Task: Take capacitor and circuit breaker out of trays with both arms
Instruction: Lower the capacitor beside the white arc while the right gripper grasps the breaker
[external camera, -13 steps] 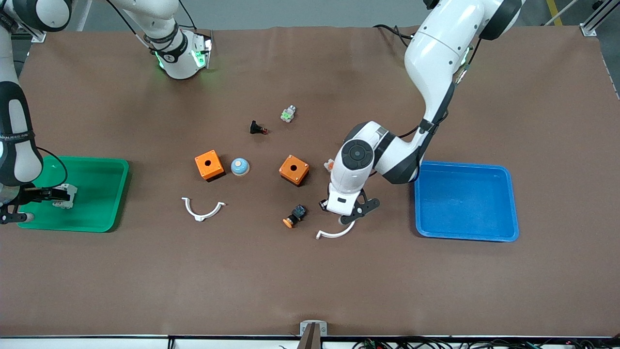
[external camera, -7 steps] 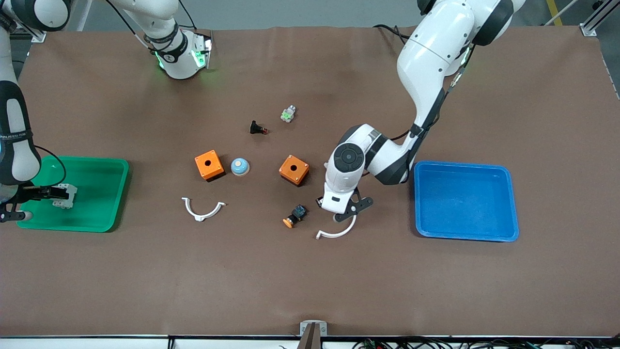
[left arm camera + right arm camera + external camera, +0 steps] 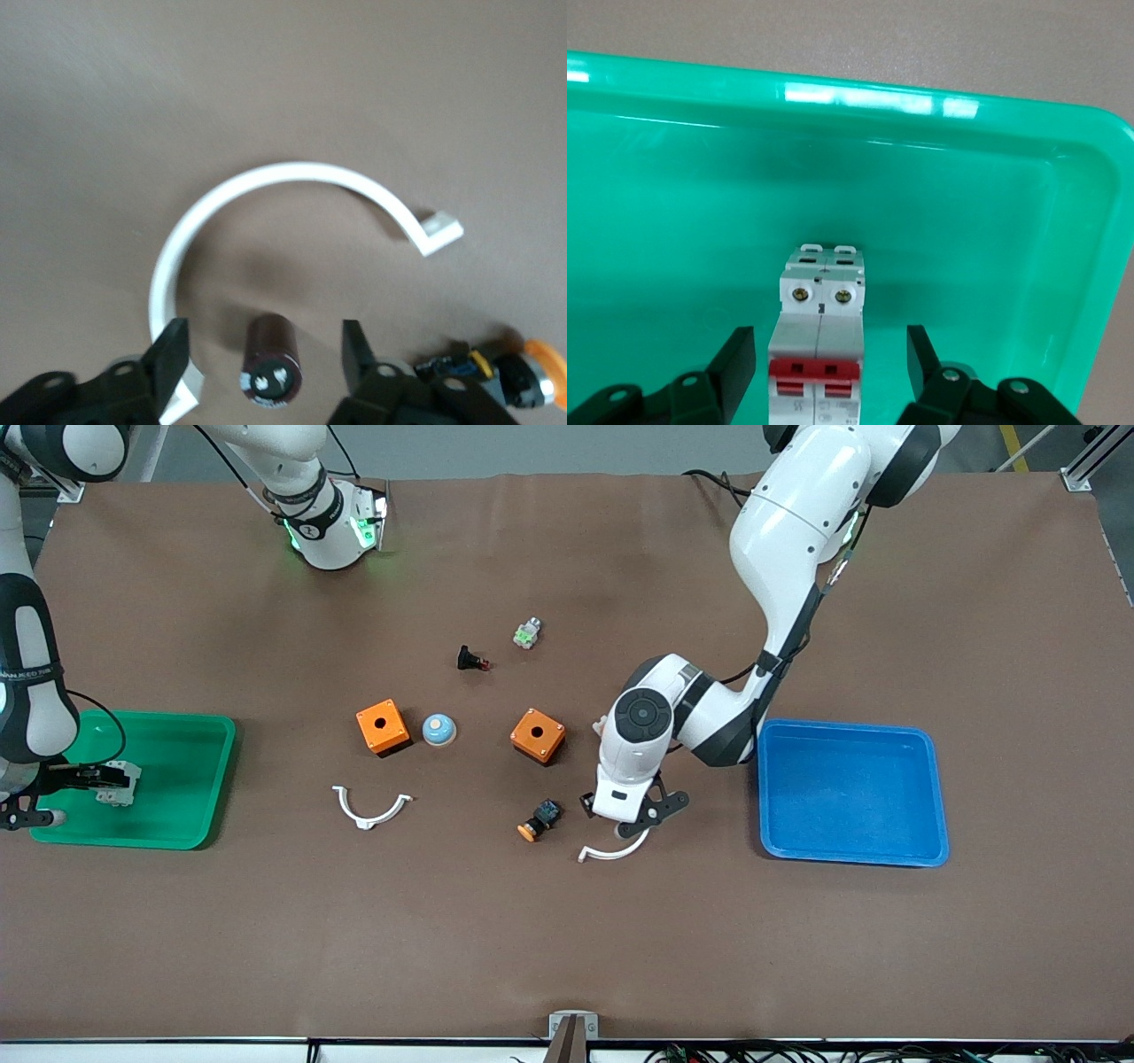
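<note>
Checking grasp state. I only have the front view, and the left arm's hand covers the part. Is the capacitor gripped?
Observer: No. In the left wrist view the capacitor sits between the left gripper's open fingers, with a gap on each side.
Operator: Anything crowding it?
Observer: The white curved clip arcs around it on the table without touching it.
Operator: Right side, is the breaker held?
Observer: No. The right gripper is open over the green tray, and the breaker lies in the tray between the fingers, untouched.
</note>
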You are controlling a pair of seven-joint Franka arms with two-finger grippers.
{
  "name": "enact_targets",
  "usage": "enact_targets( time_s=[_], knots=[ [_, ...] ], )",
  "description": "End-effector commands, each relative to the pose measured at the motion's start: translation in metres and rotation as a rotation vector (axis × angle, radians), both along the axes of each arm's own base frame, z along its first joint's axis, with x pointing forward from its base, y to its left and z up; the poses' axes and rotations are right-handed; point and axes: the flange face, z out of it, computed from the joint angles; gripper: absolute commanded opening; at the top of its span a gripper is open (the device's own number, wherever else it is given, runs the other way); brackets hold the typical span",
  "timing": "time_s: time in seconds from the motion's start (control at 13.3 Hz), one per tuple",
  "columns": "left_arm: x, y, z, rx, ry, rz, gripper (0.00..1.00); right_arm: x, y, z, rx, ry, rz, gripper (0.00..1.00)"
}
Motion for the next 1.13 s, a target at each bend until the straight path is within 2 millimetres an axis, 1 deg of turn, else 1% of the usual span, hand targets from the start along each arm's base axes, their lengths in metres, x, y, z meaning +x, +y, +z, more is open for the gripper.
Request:
enact_targets(
  time_s=[0.0,0.08,0.15,0.23,0.38,0.53,0.6,0.68,0.83,0.98,1.06],
  knots=[
    [0.016,0.024,0.055,0.077,0.002,-0.010,1.00,-0.002,0.000,0.002,0.023,-0.001,0.000,0.60],
    [0.019,0.033,0.076,0.087,-0.002,-0.024,1.00,-0.002,0.000,0.002,0.022,-0.001,-0.003,0.53],
    [0.023,0.044,0.110,0.086,-0.033,-0.028,1.00,-0.002,0.000,0.001,0.023,0.001,-0.005,0.49],
    [0.028,0.055,0.131,0.084,-0.055,-0.017,1.00,-0.003,0.001,0.001,0.027,0.010,-0.009,0.49],
    [0.037,0.087,0.157,0.108,-0.047,0.001,1.00,-0.003,0.004,0.000,0.030,0.018,-0.012,0.46],
    [0.042,0.121,0.181,0.186,-0.034,-0.062,1.00,-0.004,0.000,0.001,0.029,0.017,-0.017,0.35],
    [0.045,0.138,0.191,0.230,-0.032,-0.106,1.00,-0.004,-0.001,0.002,0.028,0.014,-0.018,0.28],
    [0.048,0.155,0.206,0.242,-0.031,-0.131,1.00,-0.002,0.001,0.004,0.027,0.012,-0.014,0.22],
    [0.052,0.189,0.233,0.246,-0.025,-0.166,1.00,0.002,0.004,0.009,0.021,0.006,-0.008,0.13],
    [0.055,0.223,0.260,0.243,-0.024,-0.209,1.00,0.010,0.010,0.022,0.014,-0.010,0.002,0.10],
    [0.057,0.243,0.271,0.235,-0.027,-0.196,1.00,0.016,0.015,0.040,0.013,-0.008,0.011,0.10]
  ],
)
